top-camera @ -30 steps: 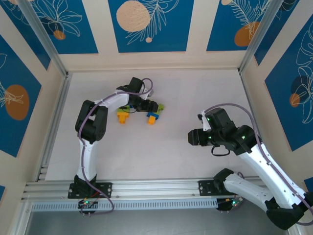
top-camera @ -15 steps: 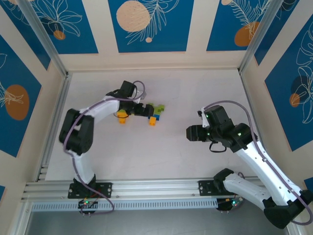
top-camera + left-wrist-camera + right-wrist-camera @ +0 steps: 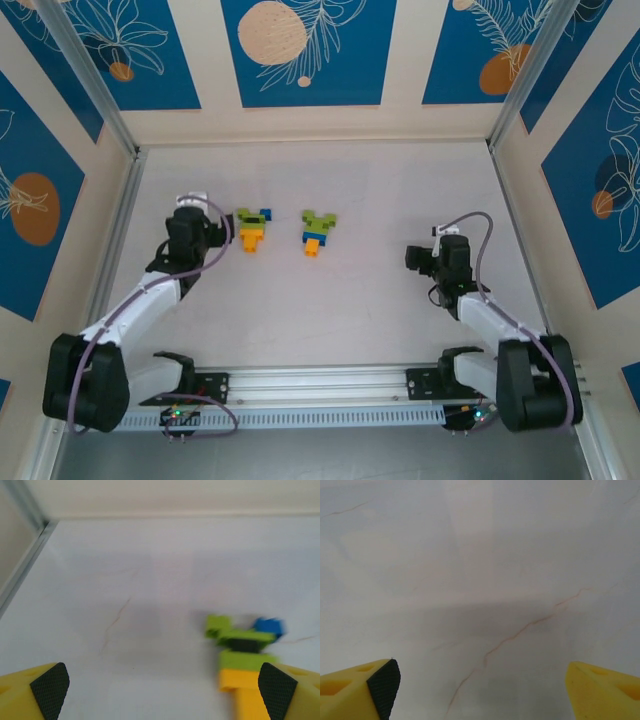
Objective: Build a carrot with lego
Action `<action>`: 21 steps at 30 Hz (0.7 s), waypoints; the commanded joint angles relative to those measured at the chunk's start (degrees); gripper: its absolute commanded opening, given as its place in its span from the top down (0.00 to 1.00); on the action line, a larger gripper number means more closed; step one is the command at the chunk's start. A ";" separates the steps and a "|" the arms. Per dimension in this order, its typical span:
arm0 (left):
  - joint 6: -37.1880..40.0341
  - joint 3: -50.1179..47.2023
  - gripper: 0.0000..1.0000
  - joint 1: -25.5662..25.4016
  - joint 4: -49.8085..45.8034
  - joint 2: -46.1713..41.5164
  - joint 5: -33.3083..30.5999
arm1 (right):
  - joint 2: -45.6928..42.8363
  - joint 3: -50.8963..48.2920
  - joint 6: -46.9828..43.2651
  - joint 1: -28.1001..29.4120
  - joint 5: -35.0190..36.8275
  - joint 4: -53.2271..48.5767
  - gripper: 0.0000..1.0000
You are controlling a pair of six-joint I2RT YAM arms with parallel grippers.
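lego carrot (image 3: 242, 655): lime top, blue brick, orange tip. left hand (image 3: 162, 685), right hand (image 3: 480, 685) spread wide, empty.

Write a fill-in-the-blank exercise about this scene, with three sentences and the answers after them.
The left model and the right model both rest on the ___. The left gripper and the right gripper are both ___. The left model lies nearest the ___ gripper.
Answers: table; open; left.
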 commanded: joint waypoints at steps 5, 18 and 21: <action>4.04 -9.97 0.00 7.34 25.97 9.23 3.84 | 12.75 2.40 -3.28 -0.30 -2.86 27.82 0.02; 9.73 -3.93 0.00 9.80 26.54 20.07 20.09 | 22.05 3.19 -2.95 -1.84 -5.16 34.62 0.01; 11.28 -4.36 0.00 8.08 27.18 19.93 18.09 | 21.85 3.27 -2.82 -1.91 -5.34 33.93 0.01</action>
